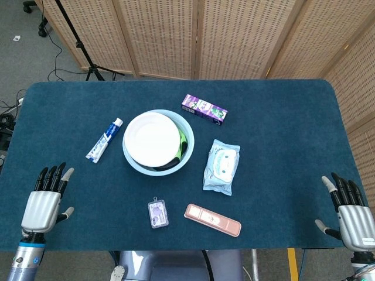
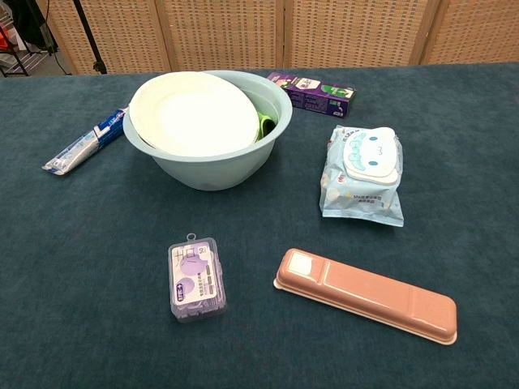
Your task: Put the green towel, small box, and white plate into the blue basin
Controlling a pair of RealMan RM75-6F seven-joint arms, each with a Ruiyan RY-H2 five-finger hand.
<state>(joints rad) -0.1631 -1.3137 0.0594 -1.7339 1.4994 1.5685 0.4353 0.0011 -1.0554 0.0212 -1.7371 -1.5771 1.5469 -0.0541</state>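
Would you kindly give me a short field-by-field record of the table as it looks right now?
basin: blue basin, centre of table
in basin: white plate tilted over green towel
left hand: open, near left edge, holding nothing
right hand: open, near right edge, holding nothing
outside basin: toothpaste tube, purple carton, wipes pack, small purple case, pink case

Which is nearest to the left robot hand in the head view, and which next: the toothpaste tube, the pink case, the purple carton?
From the left robot hand:
1. White and blue toothpaste tube, just beyond it, left of the basin.
2. Long pink plastic case, along the near edge, right of centre.
3. Purple rectangular carton, far side, beyond the basin.
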